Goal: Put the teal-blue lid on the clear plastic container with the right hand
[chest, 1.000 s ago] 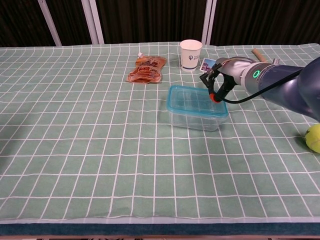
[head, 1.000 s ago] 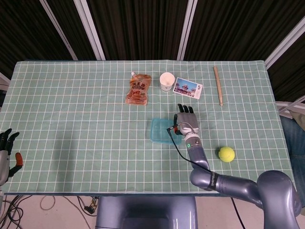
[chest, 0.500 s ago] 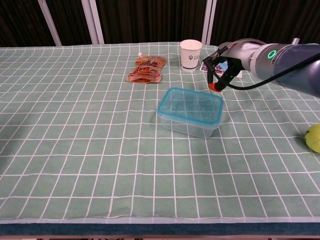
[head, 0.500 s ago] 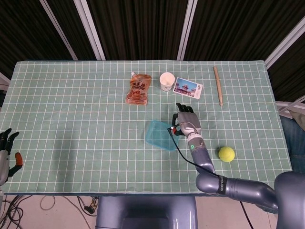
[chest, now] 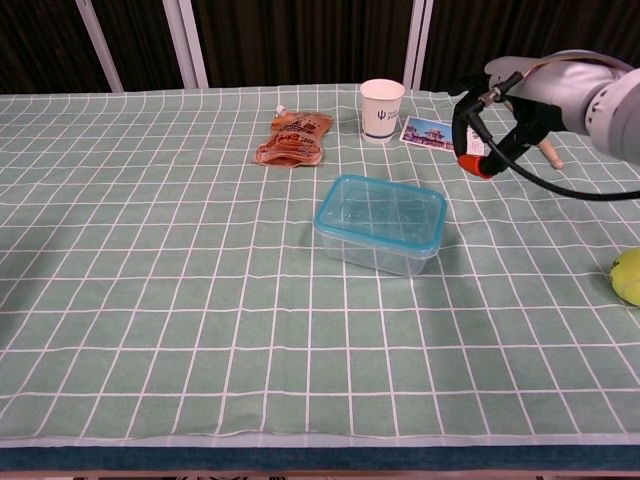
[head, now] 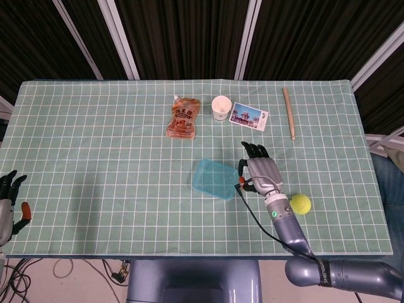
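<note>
The clear plastic container (head: 214, 178) stands near the middle of the table, and the teal-blue lid (chest: 382, 208) lies on its rim. My right hand (head: 260, 172) hovers just right of the container, apart from it, fingers extended and holding nothing. In the chest view the right hand (chest: 530, 100) hangs above the table to the right of the container (chest: 380, 240). My left hand (head: 7, 201) stays off the table's front left corner, fingers spread and empty.
At the back stand an orange pouch (head: 183, 118), a white paper cup (head: 221, 107), a picture card (head: 248, 116) and a wooden stick (head: 288, 112). A yellow tennis ball (head: 300, 203) lies just right of my right forearm.
The right hand pushed the lidded container a little to the left and turned it, then let go and drew back to the right. The left hand has not moved.
</note>
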Robot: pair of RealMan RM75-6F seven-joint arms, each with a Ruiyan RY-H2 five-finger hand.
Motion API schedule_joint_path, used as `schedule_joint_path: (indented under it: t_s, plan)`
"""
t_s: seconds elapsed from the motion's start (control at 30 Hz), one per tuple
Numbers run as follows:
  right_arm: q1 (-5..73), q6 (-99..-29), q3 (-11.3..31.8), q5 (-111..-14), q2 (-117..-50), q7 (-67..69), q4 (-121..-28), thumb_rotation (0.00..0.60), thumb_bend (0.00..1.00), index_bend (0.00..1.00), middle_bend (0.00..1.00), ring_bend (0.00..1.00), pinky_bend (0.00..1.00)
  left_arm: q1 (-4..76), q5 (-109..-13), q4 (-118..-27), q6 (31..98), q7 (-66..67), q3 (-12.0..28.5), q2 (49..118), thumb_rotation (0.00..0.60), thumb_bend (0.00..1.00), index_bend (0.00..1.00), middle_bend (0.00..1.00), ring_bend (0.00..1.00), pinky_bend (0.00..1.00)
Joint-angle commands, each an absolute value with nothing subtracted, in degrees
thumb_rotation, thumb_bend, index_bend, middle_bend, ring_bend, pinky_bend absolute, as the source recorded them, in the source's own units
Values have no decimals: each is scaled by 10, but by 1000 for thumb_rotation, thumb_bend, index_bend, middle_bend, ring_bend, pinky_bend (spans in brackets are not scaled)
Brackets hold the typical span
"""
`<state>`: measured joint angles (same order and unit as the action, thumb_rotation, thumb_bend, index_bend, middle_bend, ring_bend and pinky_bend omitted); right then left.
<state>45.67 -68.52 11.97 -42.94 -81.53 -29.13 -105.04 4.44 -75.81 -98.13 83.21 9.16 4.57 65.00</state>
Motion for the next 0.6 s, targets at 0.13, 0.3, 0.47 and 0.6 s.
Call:
schedule_joint_path:
  t_s: [0.13,0.3,0.47,0.6]
  plan:
    - [450,-694,97,-465,-855,-301,-1036,600,451,671,59,0,0,44,-758,-981,833,90,47,650,600,640,111,0,0,0]
    - [453,-701,93,-479,-885,-316,-1020,600,452,673,57,0,0,45,-757,-980,831,89,46,649,600,640,111,0,0,0]
    - [450,-703,90,-483,-899,-327,-1015,600,452,674,57,0,0,45,-757,-980,831,88,47,648,600,640,111,0,0,0]
    - [448,-700,87,-484,-903,-335,-1010,600,452,674,56,0,0,45,-758,-981,830,88,46,648,600,640,111,0,0,0]
